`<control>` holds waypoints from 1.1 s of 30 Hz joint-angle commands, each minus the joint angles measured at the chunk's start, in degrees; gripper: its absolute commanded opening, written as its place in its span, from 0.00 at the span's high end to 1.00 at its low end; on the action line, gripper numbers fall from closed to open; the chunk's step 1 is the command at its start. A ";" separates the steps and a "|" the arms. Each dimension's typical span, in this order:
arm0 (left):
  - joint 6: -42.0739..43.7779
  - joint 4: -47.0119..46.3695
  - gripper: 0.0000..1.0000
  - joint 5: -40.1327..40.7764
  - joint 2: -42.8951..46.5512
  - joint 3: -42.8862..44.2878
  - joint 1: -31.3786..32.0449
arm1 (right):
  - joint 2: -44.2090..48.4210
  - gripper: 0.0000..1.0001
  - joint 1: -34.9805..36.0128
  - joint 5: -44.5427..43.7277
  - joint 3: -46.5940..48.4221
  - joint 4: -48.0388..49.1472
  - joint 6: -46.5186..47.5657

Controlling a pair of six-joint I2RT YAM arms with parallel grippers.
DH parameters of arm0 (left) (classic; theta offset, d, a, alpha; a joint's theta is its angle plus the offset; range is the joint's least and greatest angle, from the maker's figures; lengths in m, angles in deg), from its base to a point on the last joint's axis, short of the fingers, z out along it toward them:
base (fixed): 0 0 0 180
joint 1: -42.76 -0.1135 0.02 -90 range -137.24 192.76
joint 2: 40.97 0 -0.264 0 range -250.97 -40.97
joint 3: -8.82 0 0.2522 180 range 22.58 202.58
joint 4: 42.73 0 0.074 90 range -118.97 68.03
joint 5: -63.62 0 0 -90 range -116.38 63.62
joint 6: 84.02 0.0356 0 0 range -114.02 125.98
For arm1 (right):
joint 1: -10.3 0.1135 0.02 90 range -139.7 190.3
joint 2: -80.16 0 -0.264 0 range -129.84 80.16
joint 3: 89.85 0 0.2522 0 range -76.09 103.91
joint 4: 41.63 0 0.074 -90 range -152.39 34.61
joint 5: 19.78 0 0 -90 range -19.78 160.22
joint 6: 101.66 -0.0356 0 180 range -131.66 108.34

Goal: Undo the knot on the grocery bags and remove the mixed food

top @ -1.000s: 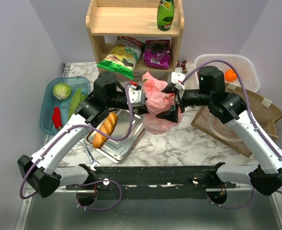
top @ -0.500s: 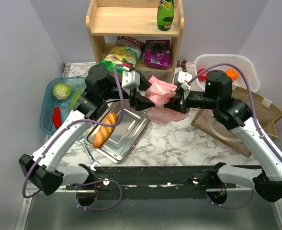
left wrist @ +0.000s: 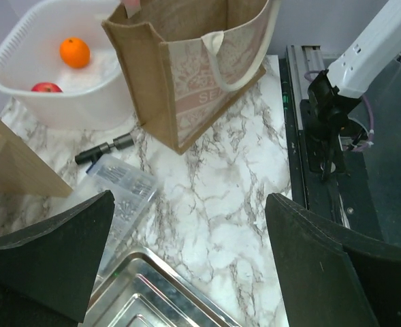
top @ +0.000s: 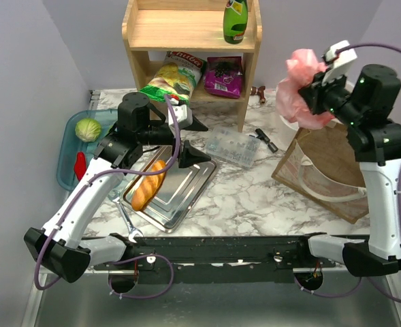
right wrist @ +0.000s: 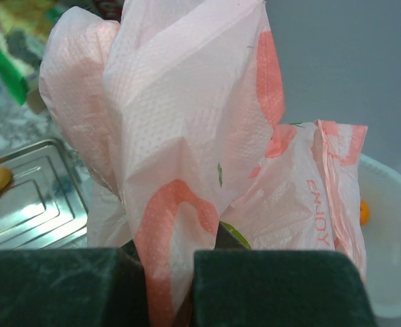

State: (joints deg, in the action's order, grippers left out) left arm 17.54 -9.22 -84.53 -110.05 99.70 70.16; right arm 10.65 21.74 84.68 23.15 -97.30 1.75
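Note:
The pink grocery bag [top: 299, 88] hangs bunched in the air at the far right, above the white basin and the jute bag. My right gripper [top: 317, 93] is shut on it; in the right wrist view a fold of the pink bag [right wrist: 186, 122] is pinched between the right gripper's [right wrist: 169, 286] pads. I cannot make out the knot in the crumpled plastic. My left gripper [top: 195, 141] stands wide open and empty above the steel tray [top: 186, 197]. The left wrist view shows the left gripper [left wrist: 190, 259] over bare marble and the tray's corner [left wrist: 152, 293].
A bread loaf [top: 149, 184] lies on the tray. A clear plastic box [top: 234, 146] and a black tool [top: 265, 139] lie mid-table. The blue bin [top: 67, 163] holds a cabbage [top: 88, 129] and a red pepper [top: 79, 167]. The shelf carries a crisp packet [top: 166, 78], purple packet [top: 224, 75] and green bottle [top: 235, 20]. The basin [left wrist: 23, 75] holds an orange [left wrist: 74, 52].
My right gripper shut on the pink bag and carried it up and to the right. My left gripper let go of it, opened wide and drew back. The clear box is now uncovered.

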 commanded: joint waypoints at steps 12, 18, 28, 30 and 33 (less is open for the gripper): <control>-1.79 -3.70 0.06 1.62 3.76 -7.63 0.64 | 6.72 0.99 -6.25 -29.13 -5.66 -21.46 -2.81; -1.54 -4.10 0.06 1.34 4.25 -8.04 0.73 | 4.41 0.99 -7.33 -35.25 -4.45 -20.58 -8.13; 0.75 -2.64 0.06 1.52 5.51 -8.49 0.73 | 3.99 0.99 -15.89 -27.89 -27.66 -16.25 0.37; 0.88 -2.27 0.06 1.53 5.28 -7.99 0.73 | 2.15 0.99 -17.04 -24.45 -30.18 -15.25 1.63; 1.41 -1.30 0.06 1.75 5.28 -7.40 0.72 | -1.07 0.93 -18.83 -20.22 -33.35 -11.87 4.26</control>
State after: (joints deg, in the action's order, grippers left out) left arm 17.45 -11.87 -82.78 -105.37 91.33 70.64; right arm 11.67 4.71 57.16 -7.54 -114.59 1.27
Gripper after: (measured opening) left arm 0.939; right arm 0.058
